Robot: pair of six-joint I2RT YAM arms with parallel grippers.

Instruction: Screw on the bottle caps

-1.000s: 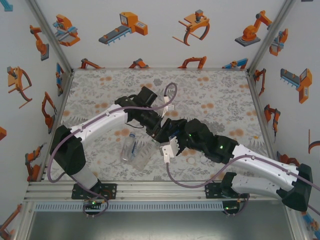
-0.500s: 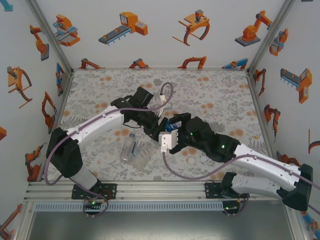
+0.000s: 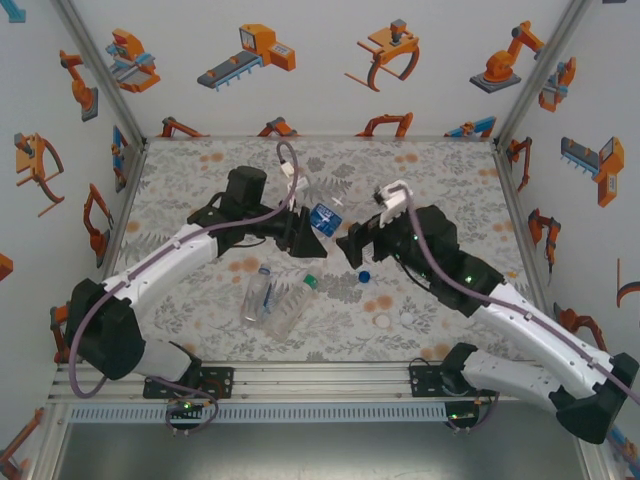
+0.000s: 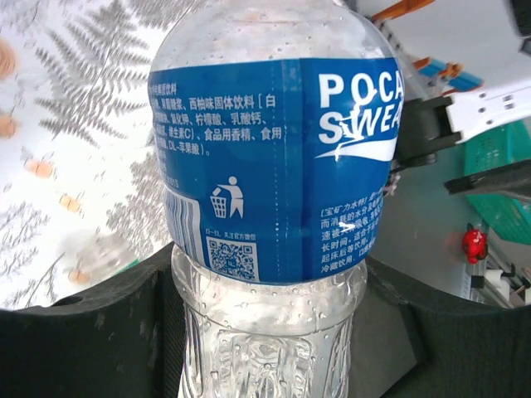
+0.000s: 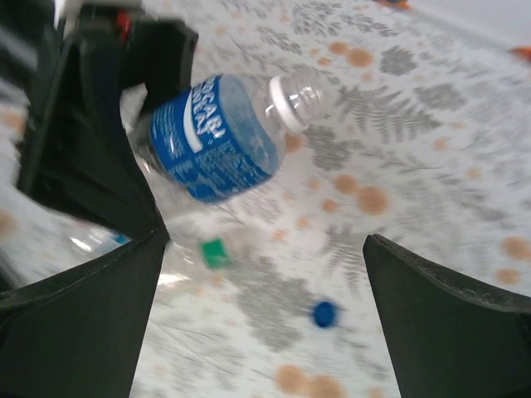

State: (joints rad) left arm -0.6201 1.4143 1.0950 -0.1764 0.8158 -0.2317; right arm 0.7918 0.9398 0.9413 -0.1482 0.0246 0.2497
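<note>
Top external: the left hand (image 3: 305, 232) holds the labelled bottle (image 3: 322, 217) above the middle of the tabletop (image 3: 450, 190), its fingers closed on the clear lower body. The right hand (image 3: 351, 248) faces it from just beside, fingers spread wide and holding nothing. Two bare bottles (image 3: 270, 300) lie side by side on the tabletop nearer the arm bases. A green cap (image 3: 310, 281) sits at the neck end of one of them; I cannot tell whether it is screwed on. A blue cap (image 3: 364, 276) lies on the tabletop below the right hand. Two white caps (image 3: 383, 322) lie further toward the near edge.

Left wrist: the labelled bottle (image 4: 274, 166) stands close to the lens, blue band uppermost. The left hand (image 4: 270, 332) clamps the clear ribbed part below the band, one black finger (image 4: 99, 323) on each side.

Right wrist: the right hand (image 5: 265, 240) is open wide, with a broad gap between its fingers (image 5: 75, 323). Beyond the gap the labelled bottle (image 5: 207, 141) is tilted in the left hand (image 5: 99, 124), its white-ringed neck pointing up and to the right. The green cap (image 5: 216, 251) and the blue cap (image 5: 325, 313) show on the tabletop (image 5: 431, 124) below it, apart from each other.
</note>
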